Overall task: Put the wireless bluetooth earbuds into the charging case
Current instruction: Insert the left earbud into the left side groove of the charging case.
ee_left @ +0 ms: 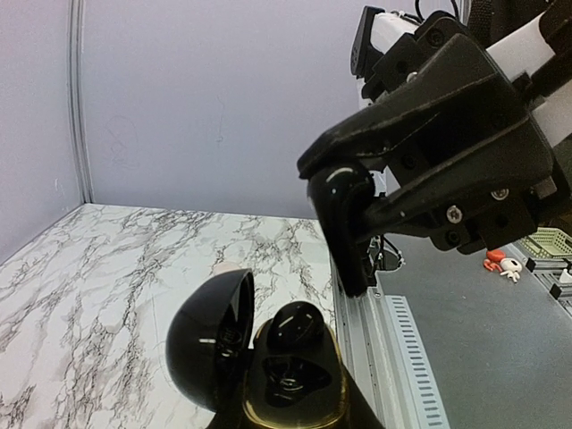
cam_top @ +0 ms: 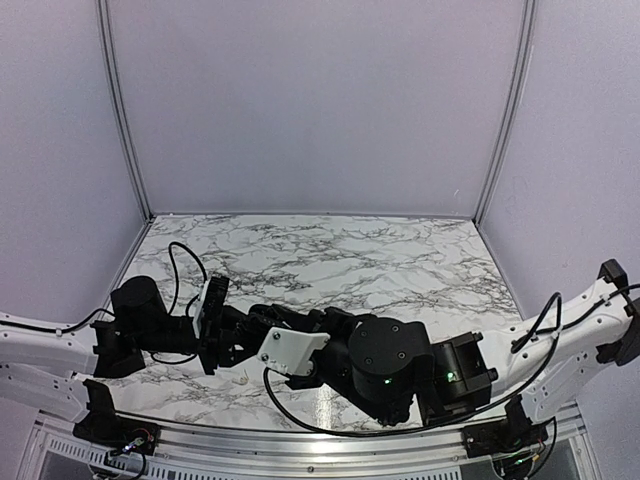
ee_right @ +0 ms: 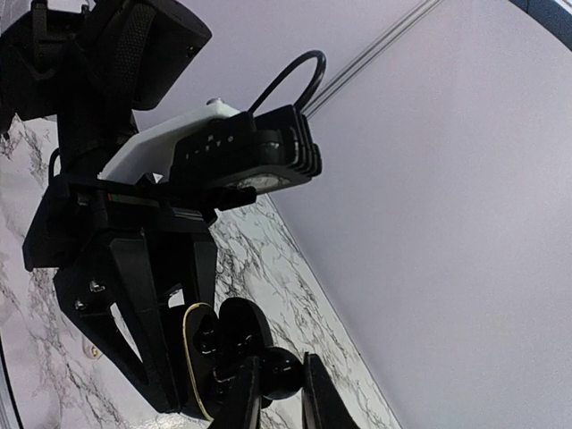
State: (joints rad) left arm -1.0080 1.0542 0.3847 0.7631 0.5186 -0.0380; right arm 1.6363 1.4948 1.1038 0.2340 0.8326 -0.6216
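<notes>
The charging case is glossy black with a gold rim, not pale. Its lid stands open to the left. My left gripper is shut on the case and holds it above the table; its fingers are mostly hidden beneath the case. One black earbud sits in the far socket, and the near socket is empty. My right gripper is shut on the second black earbud, right beside the open case. In the left wrist view this earbud hangs just above the case.
The marble table stretches behind both arms to the grey walls. A metal rail runs along the table's near edge below the case. A green basket and a small orange and white object lie off the table.
</notes>
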